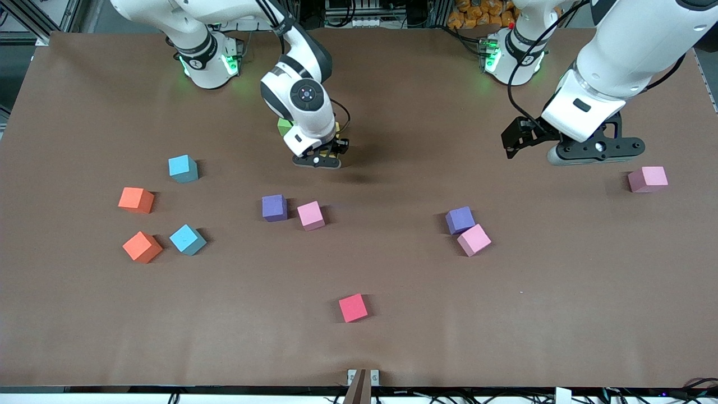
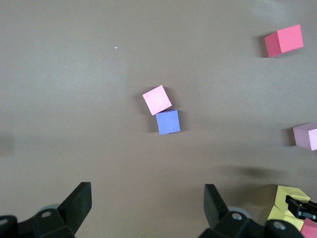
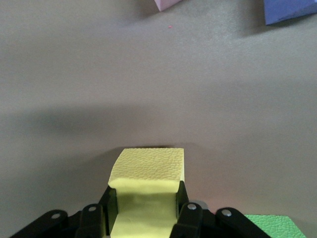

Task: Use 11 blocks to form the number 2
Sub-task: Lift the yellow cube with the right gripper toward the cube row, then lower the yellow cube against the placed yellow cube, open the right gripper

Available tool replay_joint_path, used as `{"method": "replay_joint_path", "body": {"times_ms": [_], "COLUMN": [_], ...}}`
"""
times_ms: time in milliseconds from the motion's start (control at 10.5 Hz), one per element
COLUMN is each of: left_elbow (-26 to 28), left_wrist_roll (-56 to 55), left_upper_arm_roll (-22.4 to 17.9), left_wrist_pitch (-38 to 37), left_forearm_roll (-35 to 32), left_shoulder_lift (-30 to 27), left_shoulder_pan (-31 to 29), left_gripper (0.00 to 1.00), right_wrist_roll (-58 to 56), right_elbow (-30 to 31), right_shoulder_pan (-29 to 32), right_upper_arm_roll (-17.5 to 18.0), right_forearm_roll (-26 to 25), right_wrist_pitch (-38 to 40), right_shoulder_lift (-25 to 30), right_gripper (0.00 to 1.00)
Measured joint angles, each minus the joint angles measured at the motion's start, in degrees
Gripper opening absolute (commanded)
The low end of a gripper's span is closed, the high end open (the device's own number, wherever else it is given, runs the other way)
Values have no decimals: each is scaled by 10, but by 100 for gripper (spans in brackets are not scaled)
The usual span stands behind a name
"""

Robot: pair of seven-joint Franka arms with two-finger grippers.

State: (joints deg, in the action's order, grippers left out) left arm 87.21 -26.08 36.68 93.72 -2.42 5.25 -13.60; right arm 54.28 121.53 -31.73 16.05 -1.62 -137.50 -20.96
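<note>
My right gripper [image 1: 318,157] is shut on a yellow block [image 3: 148,168], its fingers [image 3: 181,198] pressing into both sides, a little above the table beside the green block [image 1: 285,126] [image 3: 270,225]. My left gripper [image 1: 595,148] [image 2: 147,198] hangs open and holds nothing, above the table near a lone pink block [image 1: 648,179]. Loose blocks lie nearer the front camera: two light blue [image 1: 183,168] [image 1: 188,239], a purple [image 1: 274,207] beside a pink [image 1: 311,215], a purple [image 1: 460,220] [image 2: 168,122] touching a pink [image 1: 474,239] [image 2: 157,99], and a red [image 1: 353,308] [image 2: 284,40].
Two orange cubes [image 1: 136,200] [image 1: 142,247] sit toward the right arm's end, next to the light blue blocks. The brown table [image 1: 505,314] has bare room between the red block and the purple-pink pairs. The right arm's wrist hides much of what lies under it.
</note>
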Motion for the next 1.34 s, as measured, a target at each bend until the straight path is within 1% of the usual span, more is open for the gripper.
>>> {"method": "replay_joint_path", "body": {"times_ms": [191,669,1051,1338], "left_elbow": [0,0,0,0], "left_wrist_roll": [0,0,0,0], "left_upper_arm_roll": [0,0,0,0], "left_wrist_pitch": [0,0,0,0], "left_forearm_roll": [0,0,0,0], "left_shoulder_lift": [0,0,0,0], "left_shoulder_pan": [0,0,0,0], "left_gripper": [100,100,100,100], "right_wrist_roll": [3,3,3,8], "right_elbow": [23,53,73,76], "right_shoulder_pan": [1,1,1,1], "right_upper_arm_roll": [-2,-2,1,11], "right_forearm_roll": [-8,-9,-9,-9], "right_wrist_pitch": [-29,-67,-77,-82], "right_shoulder_lift": [1,9,21,22], "right_gripper": [0,0,0,0]}}
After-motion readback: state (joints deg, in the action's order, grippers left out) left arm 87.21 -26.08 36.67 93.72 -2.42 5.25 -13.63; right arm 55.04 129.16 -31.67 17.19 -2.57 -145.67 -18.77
